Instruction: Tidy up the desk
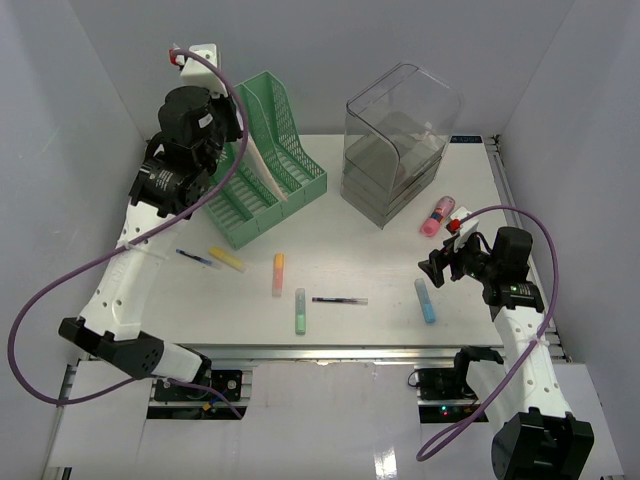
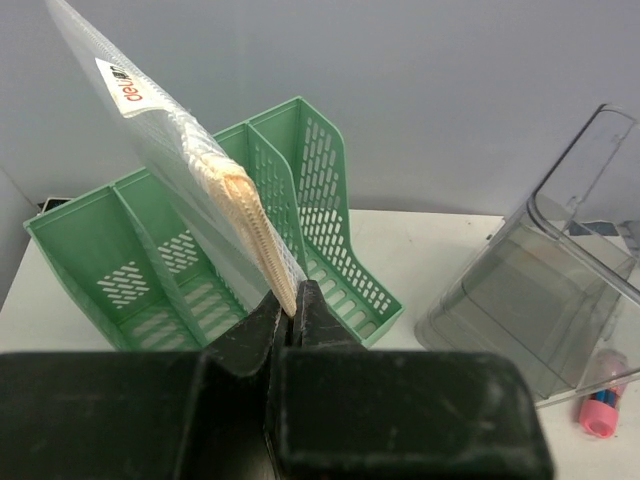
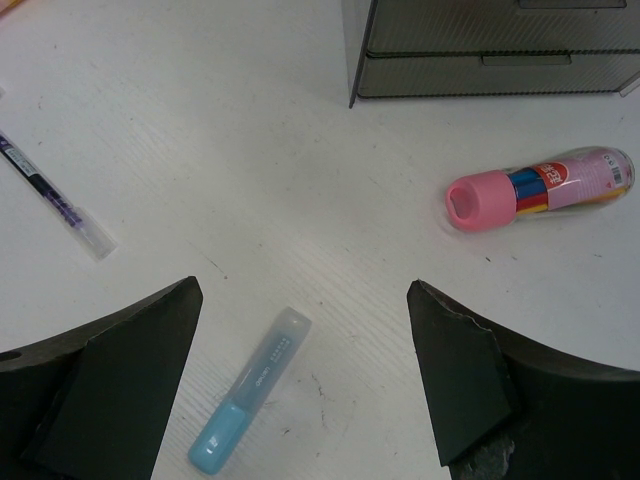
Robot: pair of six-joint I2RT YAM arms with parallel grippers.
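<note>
Filing the plastic folder (image 2: 200,170) into the green rack (image 2: 325,190), back left on the desk (image 1: 370,265) spread before both arms, is my step, left gripper (image 2: 292,315) clamped on its edge (right gripper (image 3: 300,300) gapes over the blue marker (image 3: 250,390)), so next I reckon it needs lowering straight into a slot.

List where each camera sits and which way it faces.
Top external: above and behind the robot, looking down on the desk; left arm and right arm show.
Left wrist: faces the green file rack; left end effector shut on a clear folder.
Right wrist: looks down at a blue highlighter; open right end effector frames it.
Shared: the pink marker tube appears in all three.
</note>
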